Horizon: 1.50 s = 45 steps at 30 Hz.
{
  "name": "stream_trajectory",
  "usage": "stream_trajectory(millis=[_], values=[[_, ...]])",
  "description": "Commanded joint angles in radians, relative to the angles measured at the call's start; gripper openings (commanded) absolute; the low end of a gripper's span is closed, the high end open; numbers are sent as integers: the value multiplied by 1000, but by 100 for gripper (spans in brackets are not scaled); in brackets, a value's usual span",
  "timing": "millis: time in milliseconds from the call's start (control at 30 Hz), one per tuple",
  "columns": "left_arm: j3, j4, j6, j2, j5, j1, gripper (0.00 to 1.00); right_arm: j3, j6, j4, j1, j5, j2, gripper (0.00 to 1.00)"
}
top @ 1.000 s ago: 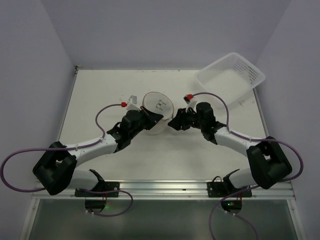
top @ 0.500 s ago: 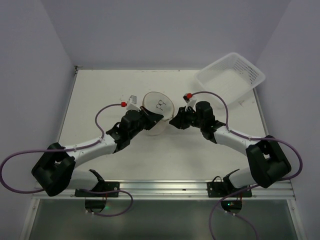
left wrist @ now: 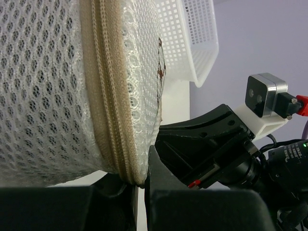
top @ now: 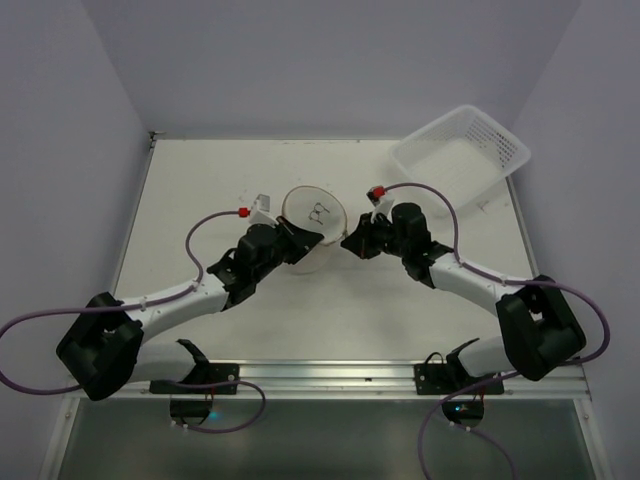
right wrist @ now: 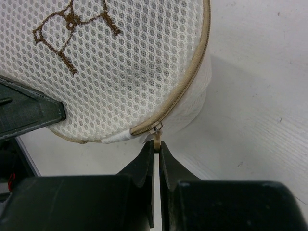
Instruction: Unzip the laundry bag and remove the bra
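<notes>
The round white mesh laundry bag (top: 313, 222) stands tilted on the table between my arms, its tan zipper rim (left wrist: 108, 110) zipped. Its flat face carries a small dark bra drawing (right wrist: 72, 29). My left gripper (top: 297, 245) is shut on the bag's rim at its near left side (left wrist: 137, 180). My right gripper (top: 347, 243) is shut on the tan zipper pull (right wrist: 156, 140) at the bag's right edge. The bra is hidden.
A white perforated plastic basket (top: 462, 153) sits at the back right of the table, also in the left wrist view (left wrist: 192, 38). Purple cables loop from both arms. Side walls stand close to the table's left and right edges.
The bag has shifted slightly to the left. My left arm has shifted a little left; the right gripper has edged in at the bag's right edge.
</notes>
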Motion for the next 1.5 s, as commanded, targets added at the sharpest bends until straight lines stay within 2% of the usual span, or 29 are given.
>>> stream_trajectory(millis=[0,167,267,433,600,667,733,833,867,933,967,1033,1067,1133,1167,1267,1467], values=[[-15,14,31,-44,3,9,0,-8,-41,-9,-2,69,-45,0],[-6,-34,108,-44,74,58,0,-28,-62,-73,-12,105,-82,0],[-1,-52,180,-38,163,114,0,-32,-62,-122,-19,117,-102,0],[49,-127,373,-3,408,257,0,-11,-81,-233,-19,122,-136,0],[172,-261,574,136,678,335,0,8,-107,-311,-19,142,-153,0],[278,-418,692,204,697,352,0,24,-118,-342,-19,145,-160,0],[366,-497,764,247,681,358,0,32,-116,-357,-17,102,-173,0],[451,-494,772,279,649,360,1,55,-81,-357,-11,57,-171,0],[470,-487,763,291,648,360,10,58,-58,-356,-3,54,-167,0],[523,-477,722,331,654,360,20,61,-27,-330,1,51,-157,0],[536,-471,699,343,661,360,37,66,-7,-319,4,54,-142,0],[534,-432,616,354,680,360,55,74,55,-291,7,59,-125,0],[521,-416,581,348,680,360,71,83,75,-290,11,65,-117,0],[467,-402,476,310,619,360,82,94,131,-255,17,82,-87,0],[444,-401,441,290,568,360,90,107,158,-251,21,89,-76,0],[355,-398,331,200,472,345,99,136,194,-236,35,94,-38,0],[281,-361,168,149,344,222,100,184,201,-236,83,100,19,0]])
